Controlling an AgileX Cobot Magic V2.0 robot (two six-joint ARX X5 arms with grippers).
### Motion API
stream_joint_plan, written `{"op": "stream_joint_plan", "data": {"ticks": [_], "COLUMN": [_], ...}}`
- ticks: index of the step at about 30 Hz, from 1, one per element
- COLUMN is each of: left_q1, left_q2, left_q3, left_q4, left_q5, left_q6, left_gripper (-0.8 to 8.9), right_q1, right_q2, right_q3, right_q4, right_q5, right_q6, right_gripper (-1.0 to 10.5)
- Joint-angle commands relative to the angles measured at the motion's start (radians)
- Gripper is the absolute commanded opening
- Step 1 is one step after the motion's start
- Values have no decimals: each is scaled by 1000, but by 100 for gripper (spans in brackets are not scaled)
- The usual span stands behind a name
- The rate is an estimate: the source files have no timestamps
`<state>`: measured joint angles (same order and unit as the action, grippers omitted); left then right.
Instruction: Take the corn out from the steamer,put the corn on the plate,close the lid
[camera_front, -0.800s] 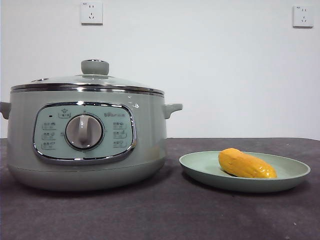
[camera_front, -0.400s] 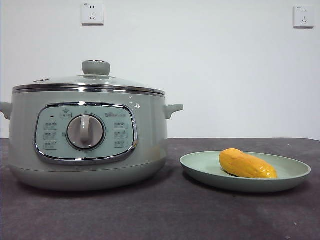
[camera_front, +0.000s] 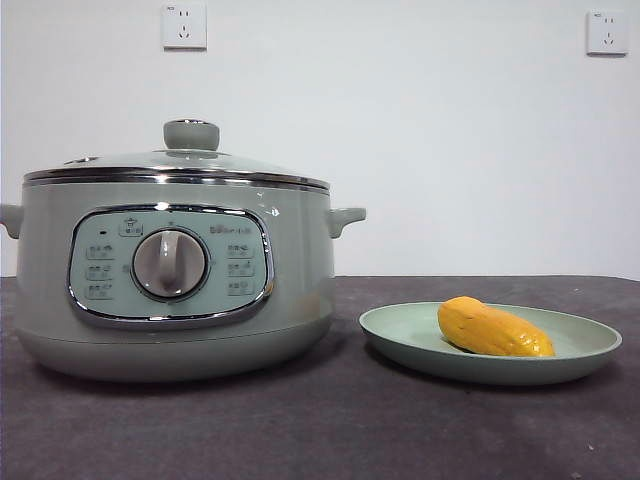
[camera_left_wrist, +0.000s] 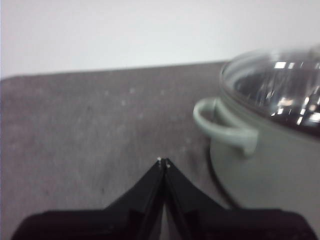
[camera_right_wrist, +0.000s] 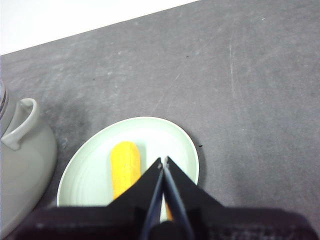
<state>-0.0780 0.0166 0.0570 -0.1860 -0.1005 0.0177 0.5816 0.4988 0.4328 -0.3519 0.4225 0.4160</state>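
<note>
1. Dark grey tabletop (camera_front: 300, 430) fills the lower part of the front frame.
2. Lower right, the corn (camera_front: 493, 329) lies inside the pale green plate (camera_front: 400, 325).
3. Left of centre stands the steamer (camera_front: 300, 260), the lid (camera_front: 190, 160) seated on its rim.
4. The left pincer (camera_left_wrist: 163, 161), jaws pressed together and holding nothing, hangs beside the steamer's handle.
5. The right pincer (camera_right_wrist: 163, 160), likewise closed and empty, hangs short of the plate.
</note>
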Motion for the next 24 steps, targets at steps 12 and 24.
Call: {"op": "stream_joint_plan", "data": {"ticks": [12,24], "left_q1": [23,23], "left_q2": [-13,-13], "left_q3": [-51,-51], "left_q4": [2,2], "left_q5": [3,3], "left_q6": [-29,-29], "left_gripper": [-3,-3], "right_q1": [0,0], "right_q2": [-2,-2], "right_q3": [-2,-2], "right_q4": [2,2], "right_q5": [3,3], "right_q6": [12,12], "right_gripper": [3,3]}}
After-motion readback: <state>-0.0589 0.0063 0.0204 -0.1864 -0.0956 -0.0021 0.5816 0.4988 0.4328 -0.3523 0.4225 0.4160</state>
